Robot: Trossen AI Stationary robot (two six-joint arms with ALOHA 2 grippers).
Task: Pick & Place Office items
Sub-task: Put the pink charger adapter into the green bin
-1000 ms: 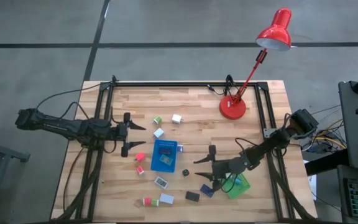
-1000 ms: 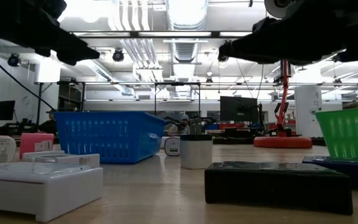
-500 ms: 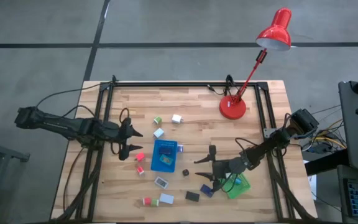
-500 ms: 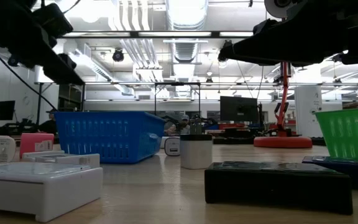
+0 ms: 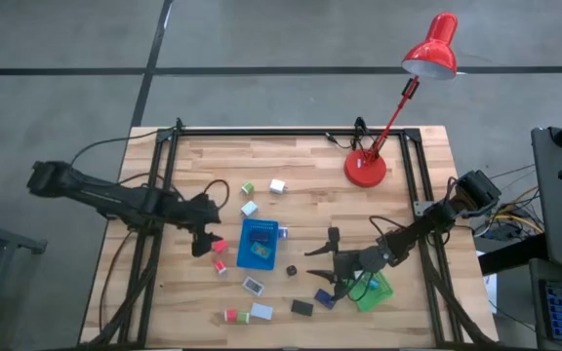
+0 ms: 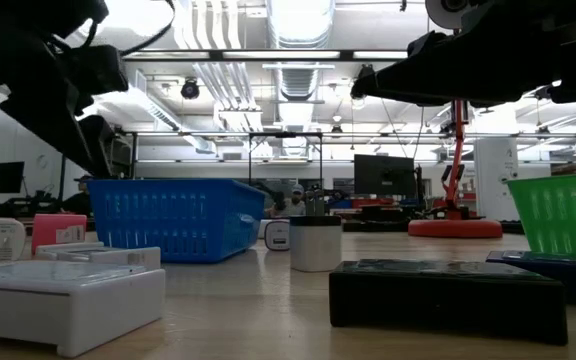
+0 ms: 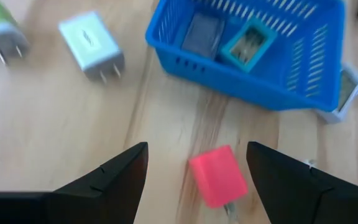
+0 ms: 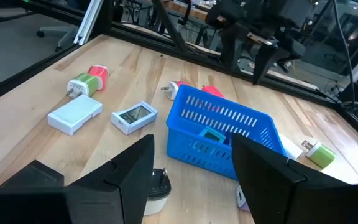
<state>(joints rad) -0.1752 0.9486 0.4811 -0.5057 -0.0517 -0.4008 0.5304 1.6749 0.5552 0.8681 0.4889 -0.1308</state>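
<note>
Red block (image 7: 218, 175) blurred, left claw (image 7: 196, 163) open above

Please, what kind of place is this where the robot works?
Probably a robotics lab or workshop in an open industrial hall. The low view shows ceiling ducts, strip lights and desks with monitors behind the table. The wooden table stands on a bare concrete floor.

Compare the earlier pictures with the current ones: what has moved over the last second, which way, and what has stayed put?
The left claw has swung toward the blue tray and tipped downward; it now hangs open above the red charger, holding nothing. The right claw stays open by the green tray, unmoved. No item on the table has shifted, and the red lamp stands as before.
</note>
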